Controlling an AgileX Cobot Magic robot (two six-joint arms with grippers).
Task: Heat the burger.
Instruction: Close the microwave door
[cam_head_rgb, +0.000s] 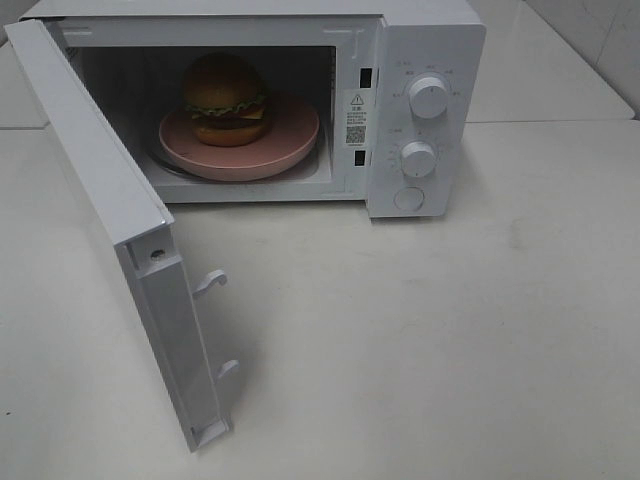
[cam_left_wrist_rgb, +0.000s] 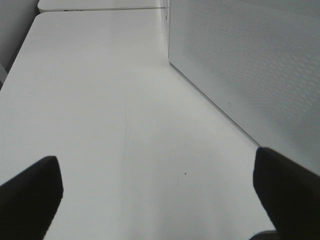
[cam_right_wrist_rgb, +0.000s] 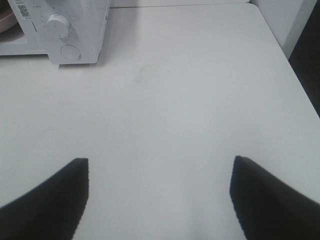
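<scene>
1. Plainly, one white counter (cam_head_rgb: 450, 330) carries everything.
2. One microwave (cam_head_rgb: 440, 60) stands at its back, already loaded, so the step in hand looks like closing up.
3. One door (cam_head_rgb: 100, 170) hangs wide open on the left; next it needs a push on its outer face until it latches.
4. Two tools: the left tool (cam_left_wrist_rgb: 157, 175), beside that door, and the right tool (cam_right_wrist_rgb: 160, 172) both have jaws apart and hold nothing.
5. One pink plate (cam_head_rgb: 290, 140) lies inside the microwave.
6. One burger (cam_head_rgb: 224, 95) sits upright on that plate.
7. Two knobs, upper knob (cam_head_rgb: 429, 98) and lower knob (cam_head_rgb: 418, 157), then one button (cam_head_rgb: 408, 198) beneath; a knob wants turning afterward.
</scene>
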